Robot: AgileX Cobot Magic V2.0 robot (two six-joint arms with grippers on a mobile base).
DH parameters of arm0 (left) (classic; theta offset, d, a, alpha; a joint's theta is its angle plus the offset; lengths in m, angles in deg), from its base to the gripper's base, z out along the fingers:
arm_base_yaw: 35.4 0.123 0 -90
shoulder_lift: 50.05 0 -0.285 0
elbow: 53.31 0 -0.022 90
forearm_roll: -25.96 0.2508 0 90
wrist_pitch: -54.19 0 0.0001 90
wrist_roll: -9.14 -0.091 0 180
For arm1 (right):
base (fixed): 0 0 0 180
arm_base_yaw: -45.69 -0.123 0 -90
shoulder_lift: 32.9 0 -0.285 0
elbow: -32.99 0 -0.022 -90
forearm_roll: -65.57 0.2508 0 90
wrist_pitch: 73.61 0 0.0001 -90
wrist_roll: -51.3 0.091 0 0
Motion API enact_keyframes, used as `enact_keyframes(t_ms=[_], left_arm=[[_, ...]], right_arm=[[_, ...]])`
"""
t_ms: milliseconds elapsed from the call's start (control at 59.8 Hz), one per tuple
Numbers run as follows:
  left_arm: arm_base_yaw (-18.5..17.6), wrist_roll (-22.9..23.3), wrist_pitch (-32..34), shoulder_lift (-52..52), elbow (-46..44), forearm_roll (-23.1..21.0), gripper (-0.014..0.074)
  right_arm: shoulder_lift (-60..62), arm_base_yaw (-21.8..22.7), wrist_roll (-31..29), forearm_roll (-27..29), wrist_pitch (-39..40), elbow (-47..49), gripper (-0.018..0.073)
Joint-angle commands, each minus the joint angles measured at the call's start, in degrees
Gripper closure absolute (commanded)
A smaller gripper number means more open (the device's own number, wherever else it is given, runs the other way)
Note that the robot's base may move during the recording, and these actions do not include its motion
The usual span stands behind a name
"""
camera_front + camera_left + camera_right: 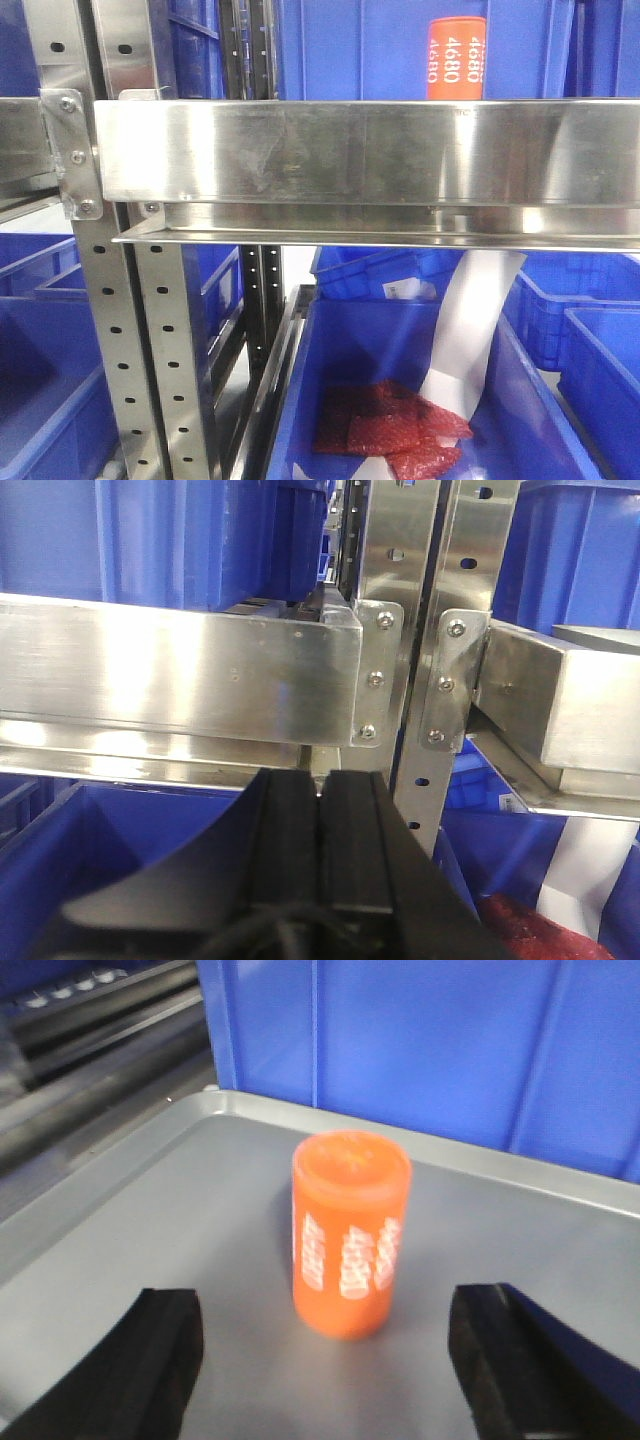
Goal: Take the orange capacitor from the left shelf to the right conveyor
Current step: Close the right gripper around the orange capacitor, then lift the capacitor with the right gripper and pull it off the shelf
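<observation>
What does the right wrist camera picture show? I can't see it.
An orange can stands upright on a grey metal tray, just ahead of the open right end effector, untouched. A blue bin stands behind.

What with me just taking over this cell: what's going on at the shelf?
The right hand is open, one finger on each side of the orange capacitor, not gripping it yet. The capacitor stands upright on a grey tray on the left shelf, in front of a blue bin. The left hand is shut and empty, facing the shelf's steel rail.
</observation>
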Motion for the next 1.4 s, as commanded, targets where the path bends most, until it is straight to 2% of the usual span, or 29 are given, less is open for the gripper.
enact_keyframes(t_ms=[0, 401, 468, 702, 786, 853, 953, 1187, 1387], left_arm=[[0.01, -0.03, 4.72, -1.13, -0.32, 0.0, 0.0701], [0.01, -0.03, 4.72, -1.13, -0.32, 0.0, 0.0701], [0.01, -0.03, 4.72, -1.13, -0.32, 0.0, 0.0701], [0.01, -0.03, 4.72, -1.13, -0.32, 0.0, 0.0701], [0.01, -0.03, 4.72, -1.13, -0.32, 0.0, 0.0701], [0.01, -0.03, 4.72, -1.13, -0.32, 0.0, 0.0701], [0.01, -0.03, 4.72, -1.13, -0.32, 0.0, 0.0701], [0.01, -0.03, 4.72, -1.13, -0.32, 0.0, 0.0701], [0.01, -0.03, 4.72, -1.13, -0.32, 0.0, 0.0701]], right_arm=[[-1.85, 0.0, -0.08, -0.07, 7.0, 3.97, -0.0047], [-11.72, 1.05, -0.08, -0.07, 18.25, 5.0, -0.0022], [-11.91, 1.3, -0.08, -0.07, 18.89, 5.0, 0.0036], [-11.82, 1.96, -0.13, -0.07, 19.47, 5.0, 0.0341], [-10.95, 1.96, -0.13, -0.18, 20.0, 5.0, 0.0396], [-9.18, 1.96, -0.13, -0.45, 19.98, 5.0, 0.04], [-5.09, 2.87, -0.13, -1.49, 17.64, 5.0, 0.04], [9.06, 9.1, -0.13, -5.21, 2.33, 3.56, 0.04], [24.5, 16.11, -0.13, -5.15, -3.1, -7.27, 0.04]])
